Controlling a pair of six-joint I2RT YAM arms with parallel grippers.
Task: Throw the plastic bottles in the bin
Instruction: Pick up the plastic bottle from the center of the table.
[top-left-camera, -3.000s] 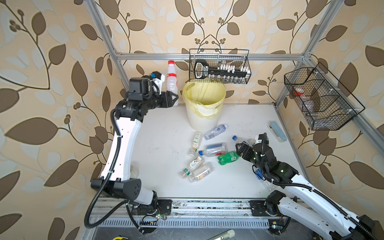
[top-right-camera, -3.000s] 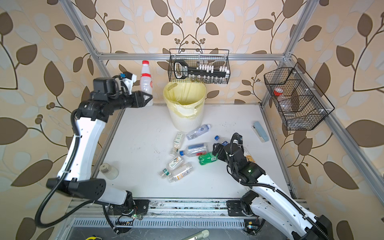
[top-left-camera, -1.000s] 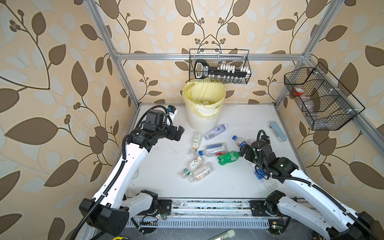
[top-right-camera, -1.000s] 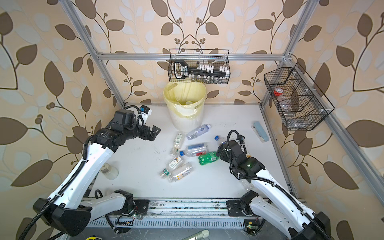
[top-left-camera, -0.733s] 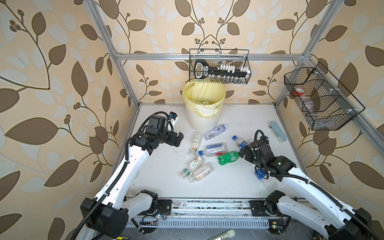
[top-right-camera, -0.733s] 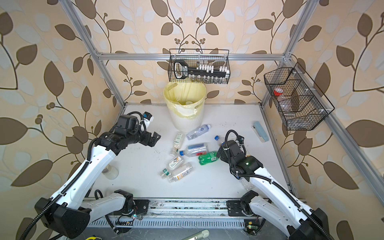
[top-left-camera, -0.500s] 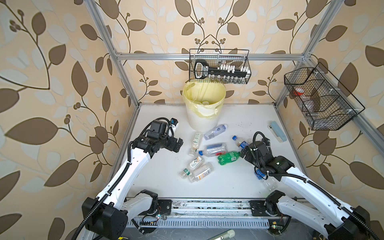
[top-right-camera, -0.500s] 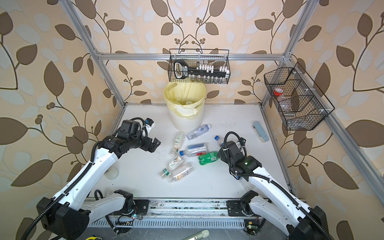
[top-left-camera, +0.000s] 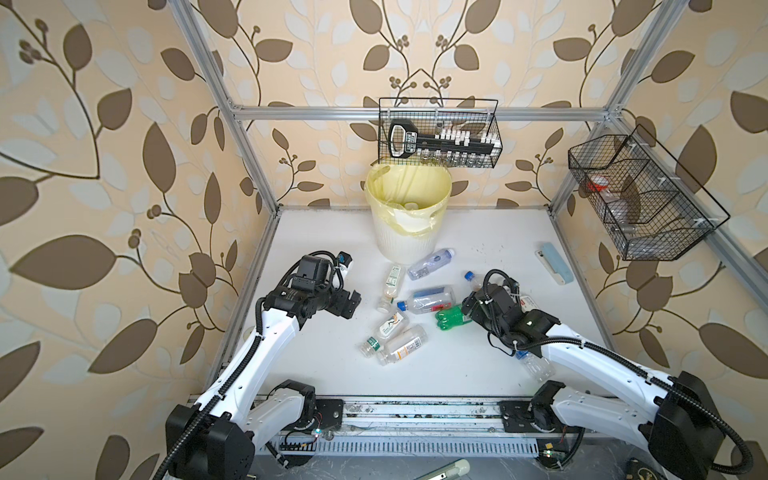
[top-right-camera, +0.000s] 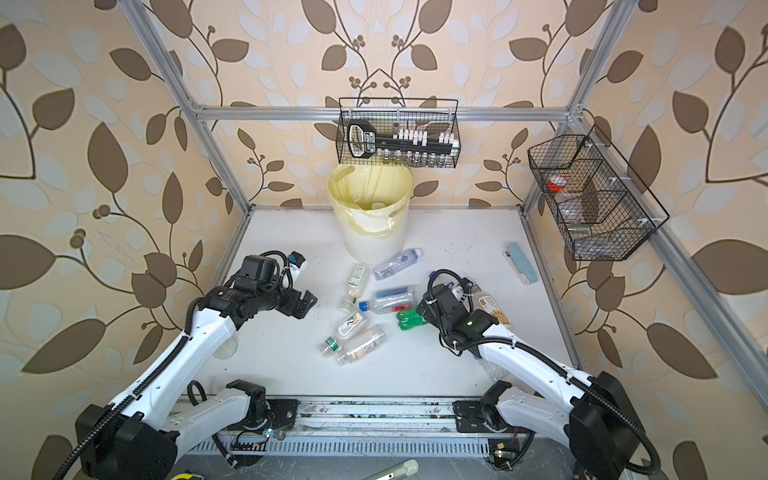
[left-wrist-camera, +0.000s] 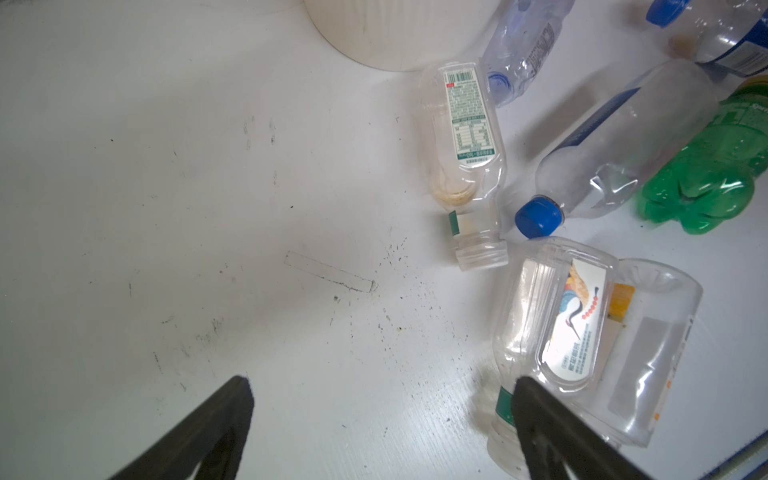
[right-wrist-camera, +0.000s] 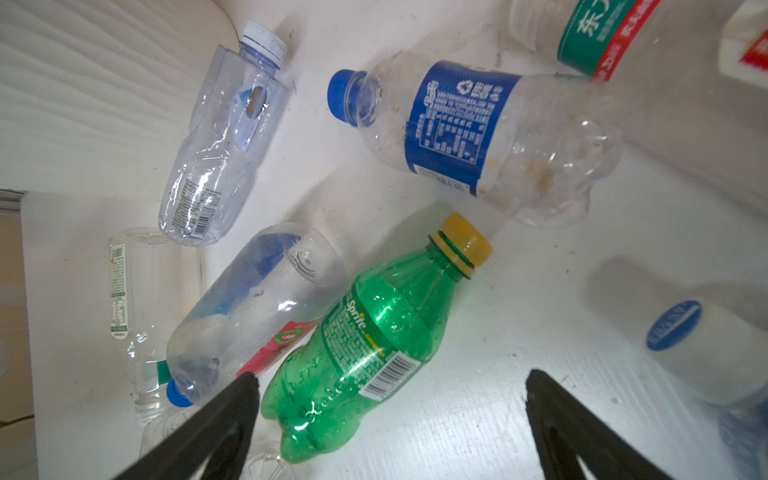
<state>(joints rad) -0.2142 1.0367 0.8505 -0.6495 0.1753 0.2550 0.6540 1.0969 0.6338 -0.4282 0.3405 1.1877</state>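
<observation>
While the left gripper (left-wrist-camera: 380, 386) is hanging over the bare table (left-wrist-camera: 166, 208), jaws spread wide and empty, the plastic bottles (top-left-camera: 399, 328) are lying just past its fingertips. The right gripper (right-wrist-camera: 390, 376), equally wide apart, is hanging over a green bottle (right-wrist-camera: 374, 332) without clamping it. Beyond the bottles from both grippers, the bin (top-left-camera: 409, 232) is standing upright.

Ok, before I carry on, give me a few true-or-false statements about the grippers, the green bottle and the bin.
1. The left gripper and right gripper are both open and hold nothing. True.
2. The green bottle has a yellow cap. True.
3. The green bottle stands upright. False: it lies on its side on the table.
4. The bin is tipped over. False: it stands upright at the back of the table.
</observation>
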